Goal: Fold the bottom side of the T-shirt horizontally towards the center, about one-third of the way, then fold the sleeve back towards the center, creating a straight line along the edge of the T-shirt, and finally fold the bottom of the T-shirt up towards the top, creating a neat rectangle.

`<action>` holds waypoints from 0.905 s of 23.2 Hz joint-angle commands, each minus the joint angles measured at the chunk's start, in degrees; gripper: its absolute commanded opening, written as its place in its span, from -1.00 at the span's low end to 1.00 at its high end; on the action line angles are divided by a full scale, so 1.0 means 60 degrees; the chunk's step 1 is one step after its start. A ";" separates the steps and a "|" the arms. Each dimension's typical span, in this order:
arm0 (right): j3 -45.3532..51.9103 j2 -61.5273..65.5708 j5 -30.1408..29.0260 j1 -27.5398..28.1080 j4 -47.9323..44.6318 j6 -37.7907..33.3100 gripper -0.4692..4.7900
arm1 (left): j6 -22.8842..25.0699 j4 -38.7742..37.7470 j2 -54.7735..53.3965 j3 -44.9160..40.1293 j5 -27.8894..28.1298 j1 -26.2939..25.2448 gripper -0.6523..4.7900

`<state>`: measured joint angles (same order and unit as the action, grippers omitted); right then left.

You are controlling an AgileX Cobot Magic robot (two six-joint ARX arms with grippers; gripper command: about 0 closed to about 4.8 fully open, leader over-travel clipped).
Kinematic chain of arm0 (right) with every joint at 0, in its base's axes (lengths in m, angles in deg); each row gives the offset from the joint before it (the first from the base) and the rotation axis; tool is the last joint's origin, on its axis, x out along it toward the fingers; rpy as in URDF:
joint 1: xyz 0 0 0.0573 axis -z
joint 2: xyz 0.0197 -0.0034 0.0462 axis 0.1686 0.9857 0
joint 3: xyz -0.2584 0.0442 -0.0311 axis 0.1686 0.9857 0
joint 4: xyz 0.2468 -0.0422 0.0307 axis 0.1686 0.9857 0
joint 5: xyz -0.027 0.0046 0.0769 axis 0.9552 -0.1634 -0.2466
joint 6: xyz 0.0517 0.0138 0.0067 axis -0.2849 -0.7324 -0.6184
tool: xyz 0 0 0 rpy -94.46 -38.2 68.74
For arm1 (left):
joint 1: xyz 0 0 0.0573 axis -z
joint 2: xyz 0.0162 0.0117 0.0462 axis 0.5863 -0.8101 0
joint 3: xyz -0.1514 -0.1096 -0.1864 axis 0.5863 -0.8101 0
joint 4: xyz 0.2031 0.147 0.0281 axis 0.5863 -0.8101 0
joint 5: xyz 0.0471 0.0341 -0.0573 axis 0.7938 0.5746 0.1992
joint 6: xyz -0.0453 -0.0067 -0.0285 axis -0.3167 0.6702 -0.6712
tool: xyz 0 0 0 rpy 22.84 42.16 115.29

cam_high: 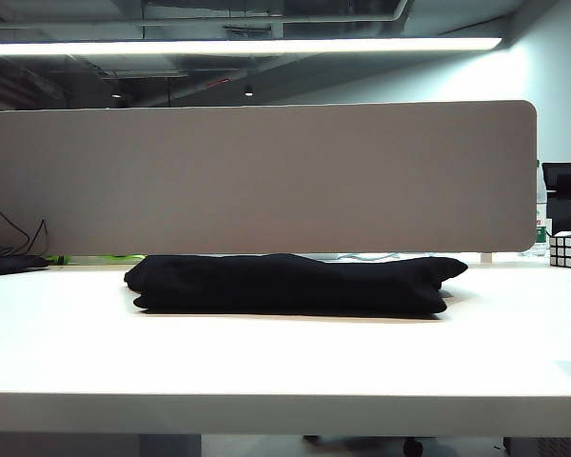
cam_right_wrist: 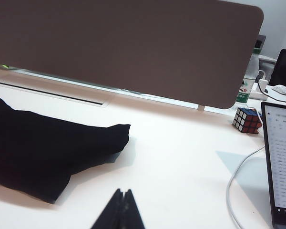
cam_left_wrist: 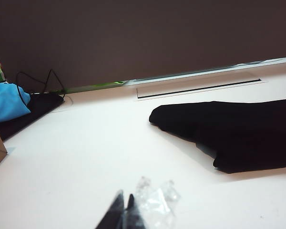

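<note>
While the T-shirt [cam_high: 290,284] lies folded on the table [cam_high: 285,362], the left gripper [cam_left_wrist: 124,212] hovers clenched on clear plastic and the right gripper [cam_right_wrist: 122,210] hovers clenched and empty.

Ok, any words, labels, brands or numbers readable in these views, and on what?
None can be read.
Laptop screen: rows of text, too small and blurred.
Bottle label: green and white, print illegible.
T-shirt: no print visible.
Rubik's cube: colours only.

Left gripper [cam_left_wrist: 125,210]: jaws closed on clear plastic, poised above the table's near left area. Right gripper [cam_right_wrist: 123,206]: jaws closed, empty, above its near right area
</note>
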<state>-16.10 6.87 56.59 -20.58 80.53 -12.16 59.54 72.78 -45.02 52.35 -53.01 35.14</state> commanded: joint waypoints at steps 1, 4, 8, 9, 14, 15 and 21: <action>-0.0033 -0.0022 0.0047 -0.0004 -0.0098 -0.0007 -0.82 | 0.0029 0.0025 -0.0004 0.0055 0.0000 -0.0018 -0.78; -0.0033 -0.0022 0.0044 -0.0007 -0.0098 -0.0007 -0.82 | 0.0029 0.0025 -0.0004 0.0055 0.0000 -0.0018 -0.78; -0.0033 -0.0022 0.0044 -0.0007 -0.0095 -0.0007 -0.82 | 0.0029 0.0025 -0.0004 0.0055 0.0000 -0.0018 -0.78; -0.0033 -0.0022 0.0044 -0.0007 -0.0098 -0.0007 -0.82 | 0.0029 0.0025 -0.0004 0.0055 0.0000 -0.0018 -0.78; -0.0040 -0.0022 0.0011 0.0251 -0.0069 -0.0007 -0.82 | 0.0029 0.0025 -0.0004 0.0055 0.0000 -0.0018 -0.78; -0.0036 -0.0022 0.0015 0.0390 -0.0062 -0.0007 -0.82 | 0.0029 0.0033 -0.0004 0.0055 0.0000 -0.0018 -0.78; -0.0033 -0.0022 0.0047 0.1792 -0.0047 -0.0007 -0.82 | 0.0029 0.0029 -0.0004 0.0055 -0.0004 -0.0022 -0.78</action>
<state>-16.10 6.87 56.68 -10.75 80.99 -12.16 59.56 72.46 -45.02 52.35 -53.01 35.16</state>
